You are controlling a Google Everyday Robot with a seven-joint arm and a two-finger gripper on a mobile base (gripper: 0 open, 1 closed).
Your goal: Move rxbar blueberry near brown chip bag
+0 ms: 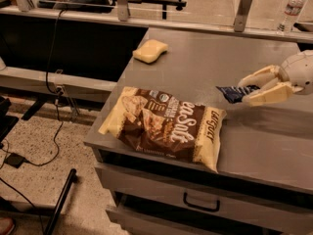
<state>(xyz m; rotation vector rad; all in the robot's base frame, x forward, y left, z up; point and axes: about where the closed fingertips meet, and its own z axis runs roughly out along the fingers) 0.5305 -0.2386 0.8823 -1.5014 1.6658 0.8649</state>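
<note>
The rxbar blueberry (233, 93), a small dark navy wrapper, is just above the grey table (205, 62), a short way right of the brown chip bag's upper right corner. The brown chip bag (164, 127) lies flat near the table's front left edge, with white "Sea Salt" lettering. My gripper (244, 92) reaches in from the right with its cream fingers (259, 75) above and below the bar's right end, shut on it.
A yellow sponge (150, 50) lies at the table's back left. A water bottle (291, 10) stands on the far ledge at the back right. A drawer with a handle (201, 203) sits under the table front. Cables run across the floor at left.
</note>
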